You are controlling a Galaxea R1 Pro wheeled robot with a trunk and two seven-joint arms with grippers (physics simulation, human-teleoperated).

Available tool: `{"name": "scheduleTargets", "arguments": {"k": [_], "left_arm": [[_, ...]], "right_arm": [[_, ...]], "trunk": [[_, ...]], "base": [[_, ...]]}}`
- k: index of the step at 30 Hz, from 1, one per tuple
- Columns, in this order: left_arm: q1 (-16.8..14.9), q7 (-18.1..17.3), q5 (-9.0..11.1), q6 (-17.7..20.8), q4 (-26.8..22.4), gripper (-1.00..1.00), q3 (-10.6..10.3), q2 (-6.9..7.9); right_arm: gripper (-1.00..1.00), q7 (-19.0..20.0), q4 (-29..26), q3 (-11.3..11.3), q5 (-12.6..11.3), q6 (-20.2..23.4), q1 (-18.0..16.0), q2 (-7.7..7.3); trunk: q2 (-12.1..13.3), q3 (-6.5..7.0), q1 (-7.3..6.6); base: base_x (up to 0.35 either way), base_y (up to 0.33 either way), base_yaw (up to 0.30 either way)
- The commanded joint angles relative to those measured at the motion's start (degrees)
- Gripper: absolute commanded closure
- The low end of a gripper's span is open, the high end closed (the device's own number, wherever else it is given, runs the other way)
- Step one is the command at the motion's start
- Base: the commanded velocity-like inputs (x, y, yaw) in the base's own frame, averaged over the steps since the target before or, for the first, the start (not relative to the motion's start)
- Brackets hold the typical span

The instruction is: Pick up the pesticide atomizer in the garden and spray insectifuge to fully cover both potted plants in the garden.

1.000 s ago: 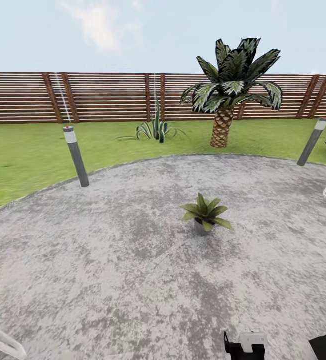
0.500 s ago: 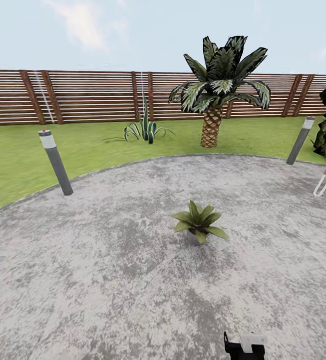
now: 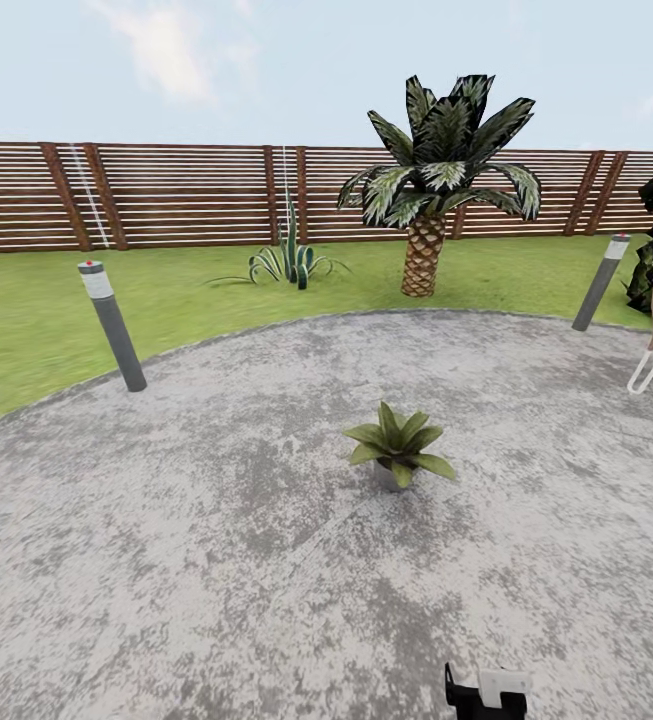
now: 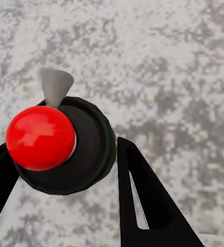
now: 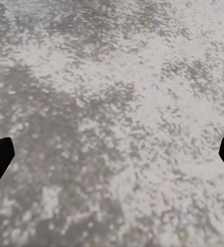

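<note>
Left end effector grips the pesticide atomizer, fingers closed against its black body. Right end effector is spread wide, empty. One potted plant stands ahead on the patio, well apart.

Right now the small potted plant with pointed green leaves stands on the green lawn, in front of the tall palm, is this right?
Not quite. In the head view the small potted plant stands on the grey paved patio, not on the lawn. It is in front of the tall palm.
</note>
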Motion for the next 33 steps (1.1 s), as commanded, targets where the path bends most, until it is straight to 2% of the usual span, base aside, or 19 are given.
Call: {"name": "scheduleTargets", "arguments": {"k": [1,6,12,13,16,18,19,20,21,22,23,24,25,27,29,31,32,33], "left_arm": [[0.0,-0.1,0.2,-0.2,-0.3,1.0,0.1,-0.02],[-0.4,-0.9,-0.9,0.2,-1.9,1.0,-1.0,-0.02],[-1.9,-3.1,-3.0,0.6,-3.9,1.0,-3.4,1.15],[-3.4,-15.3,-10.4,0.6,-4.2,1.0,-5.0,1.91],[-6.3,-27.8,-17.1,0.8,-5.3,1.0,-5.1,4.42],[-8.1,-35.8,-21.5,1.1,-6.2,1.0,-5.1,5.55],[-9.3,-39.9,-24.0,1.4,-6.8,1.0,-5.1,5.95],[-10.2,-42.4,-26.6,1.8,-7.2,1.0,-5.2,6.12],[-10.7,-43.7,-28.8,2.1,-7.4,1.0,-5.2,6.13],[-11.5,-45.8,-32.8,2.7,-7.5,1.0,-5.2,5.92],[-12.1,-47.1,-35.5,3.2,-7.6,1.0,-5.1,5.7],[-13.0,-49.0,-39.3,3.8,-7.6,1.0,-5.0,5.46],[-14.7,-52.1,-45.7,6.1,-7.7,1.0,-5.1,3.63],[-15.1,-52.7,-48.2,7.1,-7.9,1.0,-5.1,2.67],[-15.3,-52.9,-51.8,7.5,-9.0,1.0,-5.1,2.02],[-15.4,-53.2,-53.4,7.7,-9.4,1.0,-5.1,1.84],[-15.4,-54.0,-54.1,7.8,-9.6,1.0,-5.1,1.64],[-15.4,-54.7,-54.4,8.2,-9.8,1.0,-5.1,1.48]], "right_arm": [[-1.0,-0.2,0.0,0.5,-0.3,-0.1,0.0,-0.01],[-1.0,0.2,0.0,0.7,0.0,0.0,0.0,-0.05],[-1.0,1.8,-1.2,0.7,1.3,0.1,0.0,-0.87],[-1.0,7.5,-3.2,0.7,5.8,0.1,0.0,-1.36],[-1.0,11.9,-7.3,0.7,12.1,0.1,0.0,-3.3],[-1.0,15.0,-9.5,0.7,16.5,0.2,0.0,-3.99],[-1.0,17.8,-10.7,0.6,19.7,0.7,0.0,-4.24],[-1.0,21.0,-11.7,0.6,22.7,1.6,-0.1,-4.36],[-1.0,23.1,-12.6,0.6,24.6,2.7,-0.1,-4.41],[-1.0,25.8,-14.3,0.6,27.2,5.2,-0.1,-4.45],[-1.0,27.0,-15.5,0.6,28.5,7.0,-0.2,-4.46],[-1.0,28.1,-17.2,0.6,29.6,9.5,-0.2,-4.45],[-1.0,29.1,-20.7,0.5,30.5,12.4,-0.2,-4.17],[-1.0,29.3,-22.0,0.6,30.7,12.8,-0.2,-3.99],[-1.0,30.0,-23.8,0.7,31.0,13.0,-0.2,-3.75],[-1.0,33.4,-25.6,0.7,32.1,13.0,-0.2,-3.67],[-1.0,37.4,-27.3,0.7,33.2,13.0,-0.2,-3.64],[1.0,40.2,-28.3,0.6,33.8,13.0,-0.2,-3.63]], "trunk": [[0.0,-0.05,-0.01],[0.0,-0.05,-0.01],[0.0,-0.05,-0.01],[0.0,-0.05,-0.01],[0.0,-0.05,-0.01],[0.0,-0.05,-0.01],[0.0,-0.05,-0.01],[0.0,-0.05,-0.01],[0.0,-0.05,-0.01],[0.0,-0.05,-0.01],[0.0,-0.05,-0.01],[0.0,-0.05,-0.01],[0.0,-0.05,-0.01],[0.0,-0.05,-0.01],[0.0,-0.05,-0.01],[0.0,-0.05,-0.01],[0.0,-0.05,-0.01],[0.0,-0.05,-0.01]], "base": [[0.0,0.0,0.0],[0.0,0.0,0.0],[0.0,0.0,0.0],[0.0,0.0,0.0],[0.0,0.0,0.0],[0.0,0.0,0.0],[0.0,0.0,0.0],[0.0,0.0,0.0],[0.0,0.0,0.0],[0.0,0.0,0.0],[0.0,0.0,0.0],[0.0,0.0,0.0],[0.0,0.0,0.0],[0.0,0.0,0.0],[0.0,0.0,0.0],[0.0,0.0,0.0],[0.0,0.0,0.0],[0.0,0.0,0.0]]}}
